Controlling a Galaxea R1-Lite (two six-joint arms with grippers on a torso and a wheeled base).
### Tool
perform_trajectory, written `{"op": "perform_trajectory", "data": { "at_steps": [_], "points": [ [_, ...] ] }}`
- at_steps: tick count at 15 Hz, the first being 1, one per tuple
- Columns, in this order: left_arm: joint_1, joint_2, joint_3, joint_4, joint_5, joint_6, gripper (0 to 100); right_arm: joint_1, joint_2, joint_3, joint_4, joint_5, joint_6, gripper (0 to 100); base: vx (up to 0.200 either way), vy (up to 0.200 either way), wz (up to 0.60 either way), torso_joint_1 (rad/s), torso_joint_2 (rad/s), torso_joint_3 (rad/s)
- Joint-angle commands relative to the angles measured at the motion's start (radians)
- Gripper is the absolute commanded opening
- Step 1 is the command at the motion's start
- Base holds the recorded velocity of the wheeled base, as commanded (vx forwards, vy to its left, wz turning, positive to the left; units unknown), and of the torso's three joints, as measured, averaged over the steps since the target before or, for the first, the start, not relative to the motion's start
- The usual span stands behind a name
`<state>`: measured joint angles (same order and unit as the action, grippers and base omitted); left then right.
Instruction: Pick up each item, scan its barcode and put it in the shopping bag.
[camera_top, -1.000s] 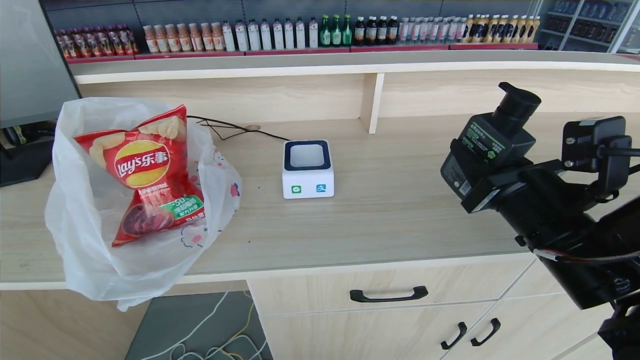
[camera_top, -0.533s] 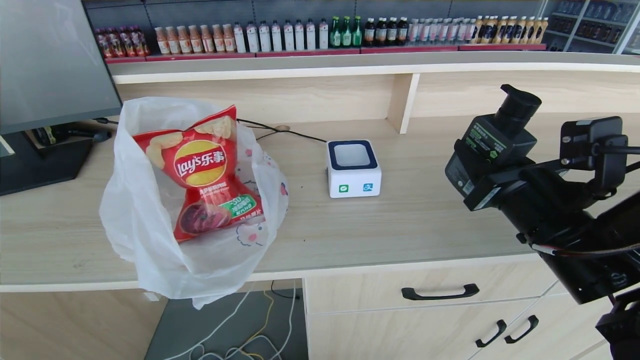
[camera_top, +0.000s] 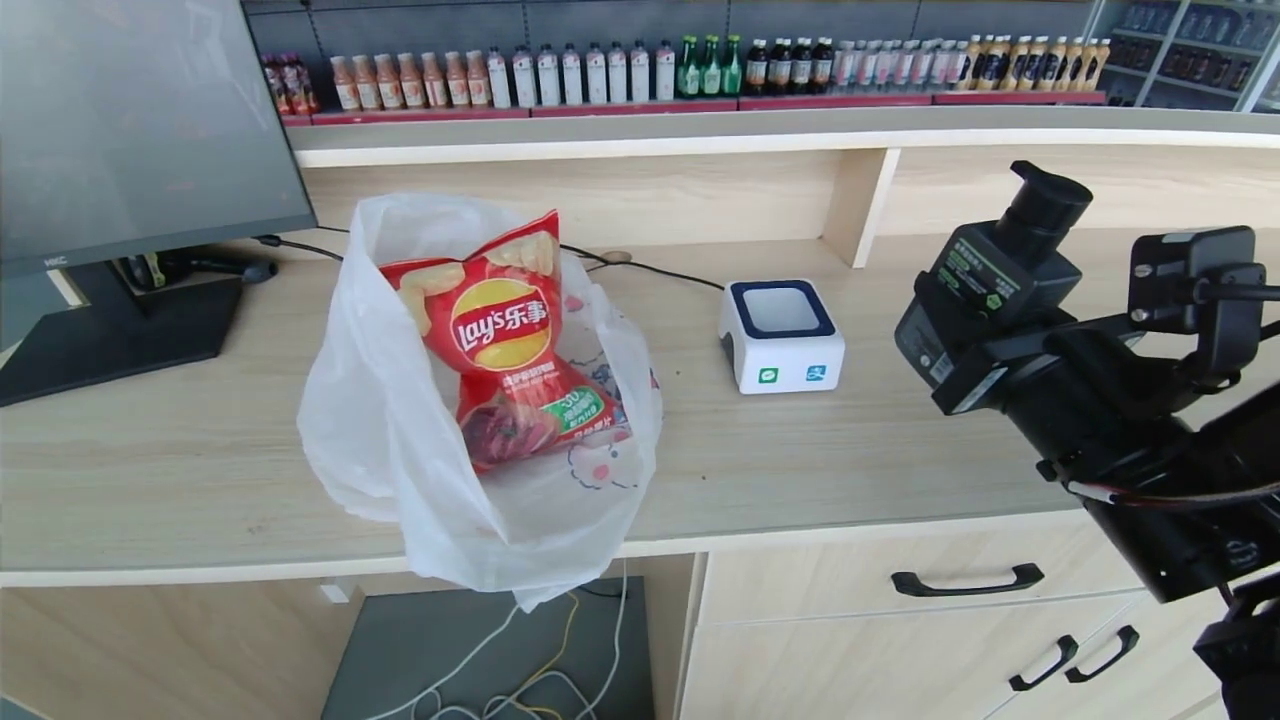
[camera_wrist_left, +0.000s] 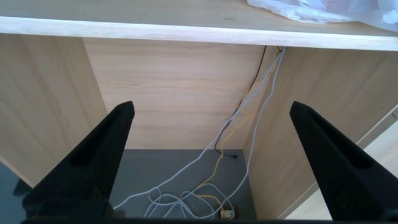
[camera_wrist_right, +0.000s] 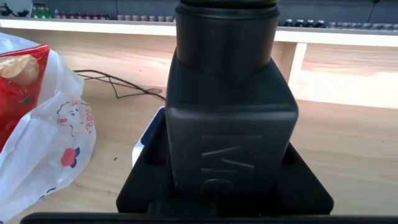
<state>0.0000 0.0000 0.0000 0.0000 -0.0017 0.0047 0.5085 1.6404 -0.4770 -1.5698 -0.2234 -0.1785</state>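
R gripper (camera_top: 1010, 365) is clamped tight on a black bottle (camera_top: 985, 290), holding it up off the counter (camera_top: 200, 450), well to the right of the scanner (camera_top: 780, 335). The bottle is tilted, cap end up and toward the back wall. From the right wrist cam the black bottle (camera_wrist_right: 230, 124) sits snug in the R gripper (camera_wrist_right: 224, 193), w/ the scanner (camera_wrist_right: 146, 134) peeking out behind it. The shopping bag (camera_top: 400, 400) sits left of the scanner, near but not touching, its bottom drooping over the front edge. A red chips packet (camera_top: 500, 330) stands in it, top poking out. L gripper (camera_wrist_left: 211, 109) has its jaws spread wide w/ nothing between them, around counter level, left of the scanner, facing cables (camera_wrist_left: 205, 186) on the floor. A monitor (camera_top: 130, 120) stands far left of the scanner, and a drinks shelf (camera_top: 650, 70) runs behind it.
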Motion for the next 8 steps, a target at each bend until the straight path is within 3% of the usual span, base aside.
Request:
{"op": "perform_trajectory", "data": {
  "at_steps": [1,6,8],
  "points": [
    [0.000,0.000,0.000,0.000,0.000,0.000,100,0.004,-0.004,-0.003,-0.001,0.003,-0.004,0,0.000,0.000,0.00,0.000,0.00,0.000],
    [0.000,0.000,0.000,0.000,0.000,0.000,100,0.007,-0.001,-0.014,-0.001,0.013,-0.021,0,0.000,0.000,0.00,0.000,0.00,0.000],
    [-0.002,0.000,0.000,0.000,0.000,0.000,100,0.004,0.015,-0.101,0.011,0.032,-0.026,0,0.000,0.000,0.00,0.000,0.00,0.000]
  ]
}}
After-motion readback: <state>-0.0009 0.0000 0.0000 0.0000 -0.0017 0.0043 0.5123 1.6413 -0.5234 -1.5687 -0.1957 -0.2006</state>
